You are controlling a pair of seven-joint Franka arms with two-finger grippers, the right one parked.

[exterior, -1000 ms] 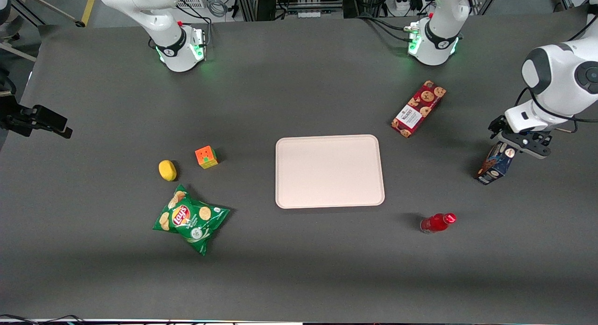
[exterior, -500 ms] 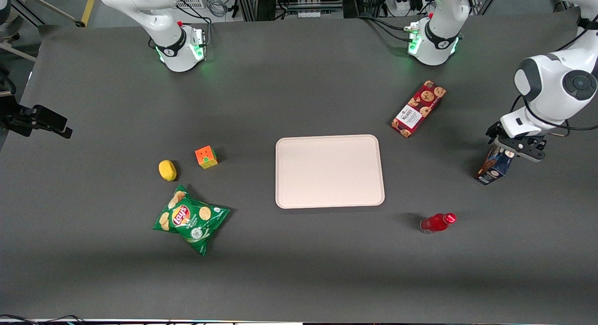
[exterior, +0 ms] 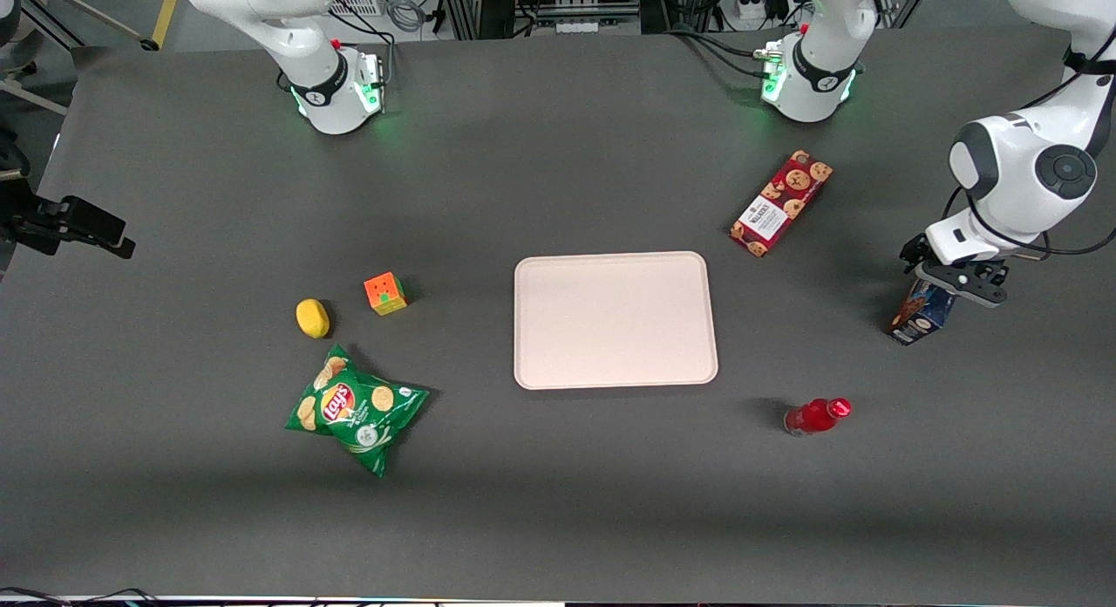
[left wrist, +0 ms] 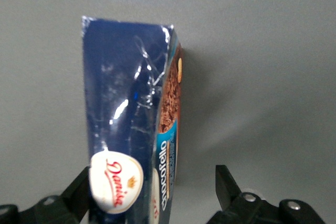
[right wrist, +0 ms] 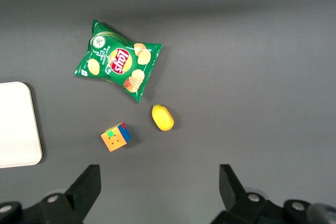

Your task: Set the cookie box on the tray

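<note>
The cookie box (exterior: 917, 319) is a dark navy carton standing tilted on the table at the working arm's end, apart from the tray. My left gripper (exterior: 953, 281) hangs over its upper end and hides that end in the front view. In the left wrist view the cookie box (left wrist: 131, 103) sits between the open fingers (left wrist: 226, 187): one finger is close against its logo side and the other stands well apart. The gripper (left wrist: 152, 176) is open. The pale cream-pink tray (exterior: 615, 319) lies flat at mid-table with nothing on it, and its corner (right wrist: 16, 124) shows in the right wrist view.
A longer red cookie box (exterior: 781, 203) lies between the tray and the working arm's base. A red bottle (exterior: 815, 415) lies nearer the front camera than the tray. Toward the parked arm's end are a colour cube (exterior: 385, 293), a lemon (exterior: 312, 317) and a green chips bag (exterior: 356, 410).
The left gripper has come lower over the cookie box and a little toward the tray, covering more of its upper end. The box has not moved.
</note>
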